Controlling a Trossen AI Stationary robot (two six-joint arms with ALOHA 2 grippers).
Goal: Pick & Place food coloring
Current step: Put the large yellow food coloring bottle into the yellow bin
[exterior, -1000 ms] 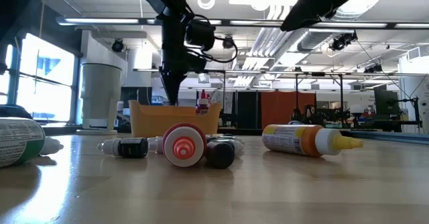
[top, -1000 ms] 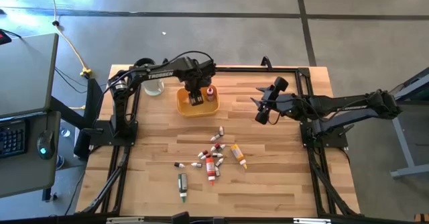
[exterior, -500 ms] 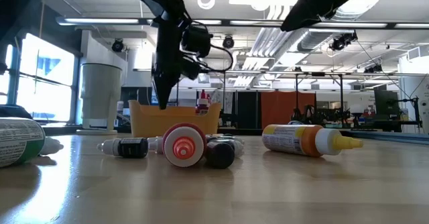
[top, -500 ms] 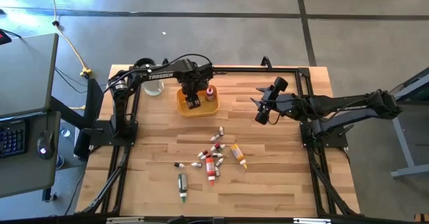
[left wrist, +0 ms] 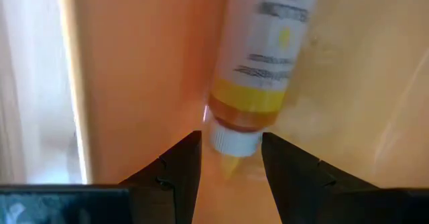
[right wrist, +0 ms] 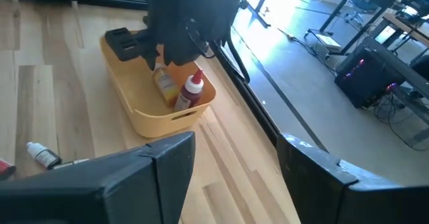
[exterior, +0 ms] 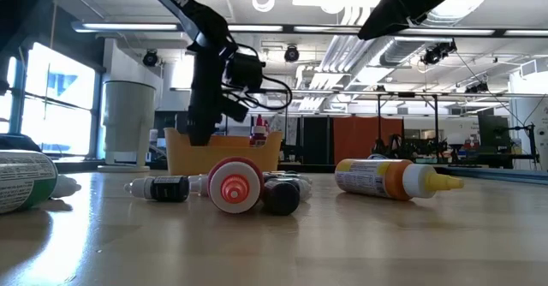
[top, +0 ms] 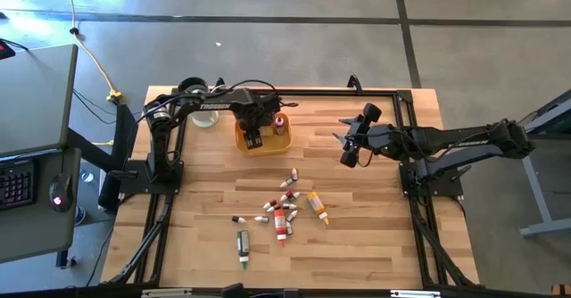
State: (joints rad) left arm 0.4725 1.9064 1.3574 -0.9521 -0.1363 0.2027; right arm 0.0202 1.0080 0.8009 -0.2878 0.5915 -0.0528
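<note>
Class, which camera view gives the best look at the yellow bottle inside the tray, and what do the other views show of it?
The left wrist view: the yellow bottle fills the picture, label and white cap plain, beyond the open left gripper. The right wrist view shows it small beside a red bottle. In the high and low views the arm and the tray wall hide it.

Bright overhead lighting, window glare, blurred left wrist close-up

Over the last second the left gripper [top: 253, 138] shifts across the yellow-orange tray [top: 278, 145], away from the red bottle [top: 280, 124] standing at the tray's far side and toward the opposite wall. In the low view its fingers [exterior: 199, 135] drop from above the rim to below it. A yellow bottle [left wrist: 265, 56] lies just ahead of the parted fingertips, untouched.
</note>
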